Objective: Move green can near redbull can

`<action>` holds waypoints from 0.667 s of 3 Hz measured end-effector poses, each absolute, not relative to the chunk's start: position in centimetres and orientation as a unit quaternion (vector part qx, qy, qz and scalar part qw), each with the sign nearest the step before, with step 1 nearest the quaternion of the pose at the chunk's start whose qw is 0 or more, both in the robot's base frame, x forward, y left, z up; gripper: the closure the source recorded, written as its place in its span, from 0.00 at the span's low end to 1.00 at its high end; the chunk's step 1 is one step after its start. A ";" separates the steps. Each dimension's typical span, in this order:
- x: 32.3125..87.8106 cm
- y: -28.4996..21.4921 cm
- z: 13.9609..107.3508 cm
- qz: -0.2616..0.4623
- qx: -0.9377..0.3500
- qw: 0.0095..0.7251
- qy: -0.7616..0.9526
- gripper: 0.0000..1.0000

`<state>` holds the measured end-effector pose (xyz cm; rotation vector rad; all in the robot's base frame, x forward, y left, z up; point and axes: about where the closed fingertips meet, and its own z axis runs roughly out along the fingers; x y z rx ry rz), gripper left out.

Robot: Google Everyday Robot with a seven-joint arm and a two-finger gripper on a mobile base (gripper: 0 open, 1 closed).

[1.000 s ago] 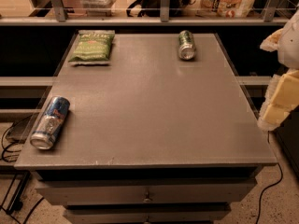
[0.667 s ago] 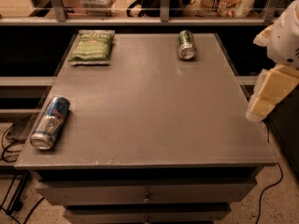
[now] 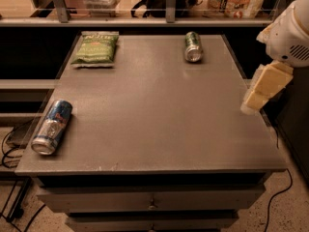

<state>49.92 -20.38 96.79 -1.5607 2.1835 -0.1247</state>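
On my grey worktop (image 3: 154, 110): flat green chip bag (image 3: 95, 48), small green metal can (image 3: 193, 46) and slim blue-silver can (image 3: 52, 126), both cans lying down. My end effector (image 3: 254, 99) hangs at its right edge.

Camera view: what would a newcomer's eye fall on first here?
The pale gripper stands out at the table's right edge, apart from every item. The redbull can lies on its side at the front left corner, and the green can lies on its side far off, toward the back right. A green chip bag lies flat at the back left.
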 end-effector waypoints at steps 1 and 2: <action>51.2 -20.4 96.2 -0.023 -0.530 0.252 0.809 0.00; 54.4 -19.9 95.1 0.021 -0.483 0.305 0.820 0.00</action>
